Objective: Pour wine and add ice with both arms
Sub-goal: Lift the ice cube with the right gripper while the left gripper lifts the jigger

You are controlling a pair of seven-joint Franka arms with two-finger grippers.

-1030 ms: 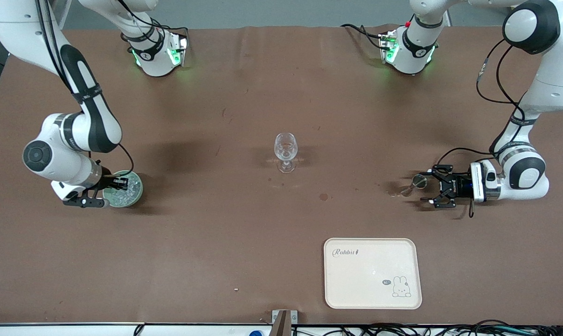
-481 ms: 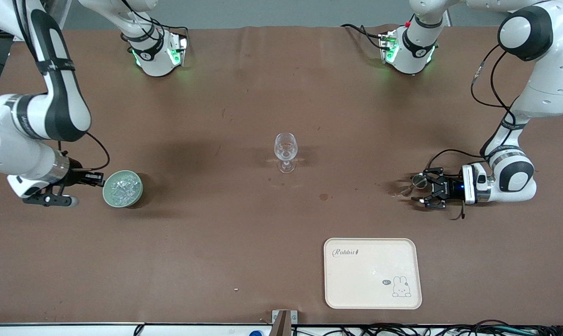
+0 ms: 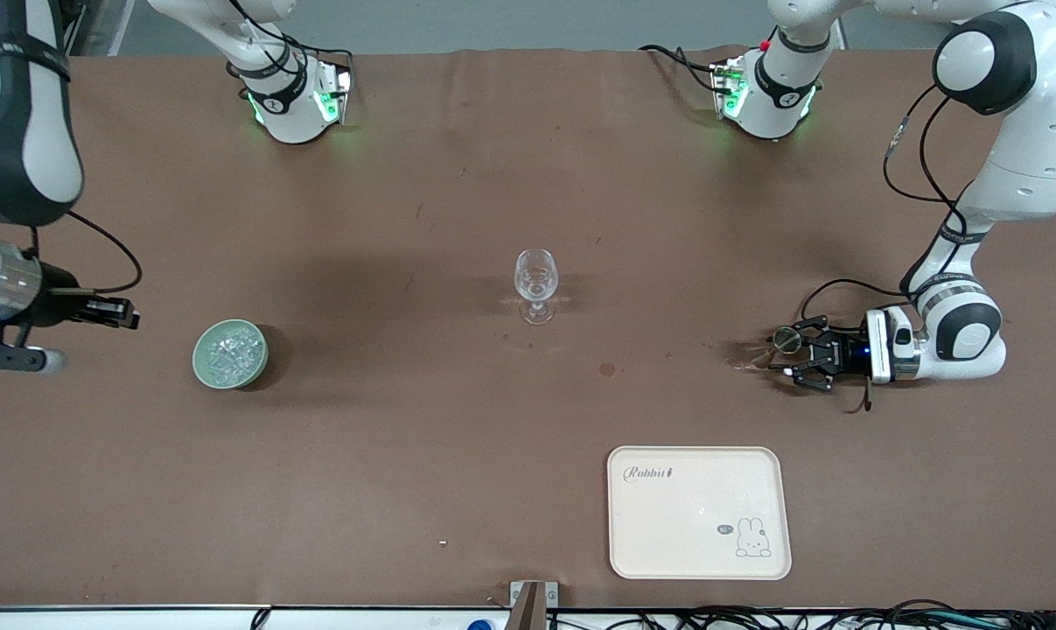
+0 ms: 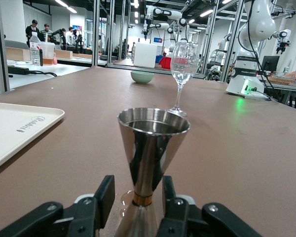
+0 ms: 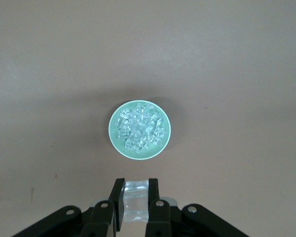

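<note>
A green bowl (image 3: 230,353) holds a heap of ice (image 5: 139,129) near the right arm's end of the table. My right gripper (image 3: 129,313) is in the air beside the bowl, toward that end, shut on one clear ice cube (image 5: 136,197). A stemmed glass (image 3: 536,284) stands upright at the table's middle. A steel jigger (image 3: 786,339) stands near the left arm's end. My left gripper (image 3: 794,352) is low at the table, with its fingers (image 4: 104,195) on either side of the jigger's waist (image 4: 143,190). A small gap shows on each side.
A cream tray (image 3: 699,512) lies nearer the front camera than the jigger and also shows in the left wrist view (image 4: 15,128). A small wet patch (image 4: 122,200) lies at the jigger's foot. A dark spot (image 3: 607,369) marks the table between glass and tray.
My right gripper rose out of the bowl and moved away toward the right arm's end, carrying an ice cube. My left gripper's fingers narrowed round the jigger.
</note>
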